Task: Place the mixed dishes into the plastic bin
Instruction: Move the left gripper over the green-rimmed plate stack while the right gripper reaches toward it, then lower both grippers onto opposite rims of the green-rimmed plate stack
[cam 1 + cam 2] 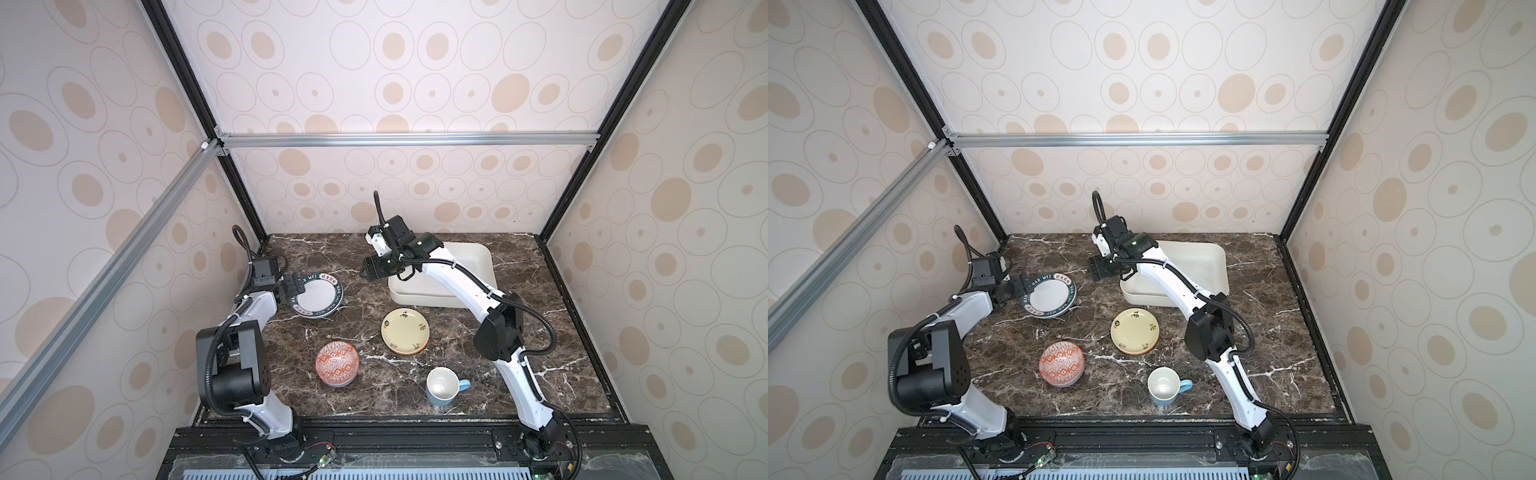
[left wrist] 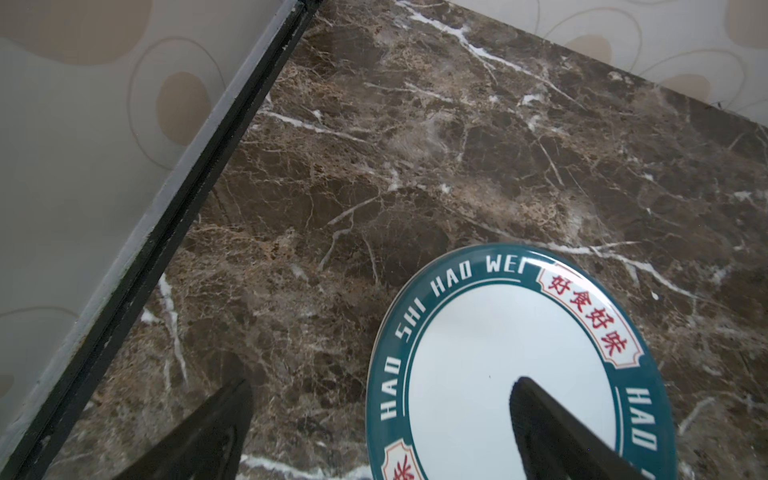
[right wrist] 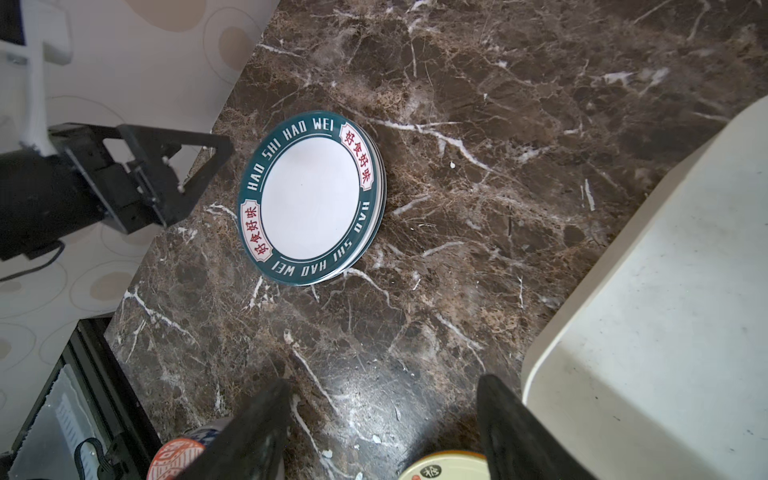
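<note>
We see a dark brown marble tabletop (image 1: 390, 386) veined in white. Reading it as a clock face in a top view, the cream-yellow plate (image 1: 405, 331) lies about at the centre. The off-white plastic bin (image 1: 424, 300) sits at one o'clock. The white plate with a dark-green lettered rim (image 1: 318, 294) is at ten, the red-orange patterned bowl (image 1: 336, 362) at eight, and the upright light-blue mug (image 1: 442, 386) at five. All five lie apart from one another.
</note>
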Tool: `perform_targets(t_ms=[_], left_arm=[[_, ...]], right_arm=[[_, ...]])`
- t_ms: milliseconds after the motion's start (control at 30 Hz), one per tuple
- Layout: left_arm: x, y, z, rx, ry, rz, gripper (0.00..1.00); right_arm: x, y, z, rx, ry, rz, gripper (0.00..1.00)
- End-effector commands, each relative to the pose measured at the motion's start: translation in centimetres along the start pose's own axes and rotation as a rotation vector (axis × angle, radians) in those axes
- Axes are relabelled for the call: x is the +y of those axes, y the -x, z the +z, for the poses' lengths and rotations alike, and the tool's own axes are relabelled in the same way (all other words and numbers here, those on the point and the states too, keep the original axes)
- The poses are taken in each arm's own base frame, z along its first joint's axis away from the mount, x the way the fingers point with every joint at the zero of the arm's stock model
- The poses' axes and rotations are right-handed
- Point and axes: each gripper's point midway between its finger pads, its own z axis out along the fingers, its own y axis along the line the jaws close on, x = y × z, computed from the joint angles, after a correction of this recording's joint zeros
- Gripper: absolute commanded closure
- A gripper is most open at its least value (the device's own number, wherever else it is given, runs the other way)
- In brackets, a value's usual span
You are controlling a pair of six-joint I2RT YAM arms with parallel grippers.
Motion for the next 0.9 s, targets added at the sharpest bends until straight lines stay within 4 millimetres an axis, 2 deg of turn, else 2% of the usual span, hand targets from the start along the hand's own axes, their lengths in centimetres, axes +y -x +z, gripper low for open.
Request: perform_targets(t_ms=[0, 267, 533, 867], left_arm=[[-0.2, 0.4, 0.9, 0.032, -0.028, -0.04, 0.03], [-1.2, -0.9, 4.0, 0.122, -0.088, -0.05, 0.04], [-2.0, -2.4, 5.3, 0.163, -0.145, -0.078, 0.04], [-4.0, -3.6, 6.2, 0.215, -0.24, -0.108, 0.15]], right_arm=[[0.7, 0.2, -1.5, -0.01, 0.001, -0.039, 0.26], [0.1, -0.5, -2.1, -0.001, -0.031, -0.053, 0.26], [-0.9, -1.9, -2.1, 0.032, -0.053, -0.051, 0.25], [-2.4, -2.4, -2.5, 0.05, -0.058, -0.021, 0.26]])
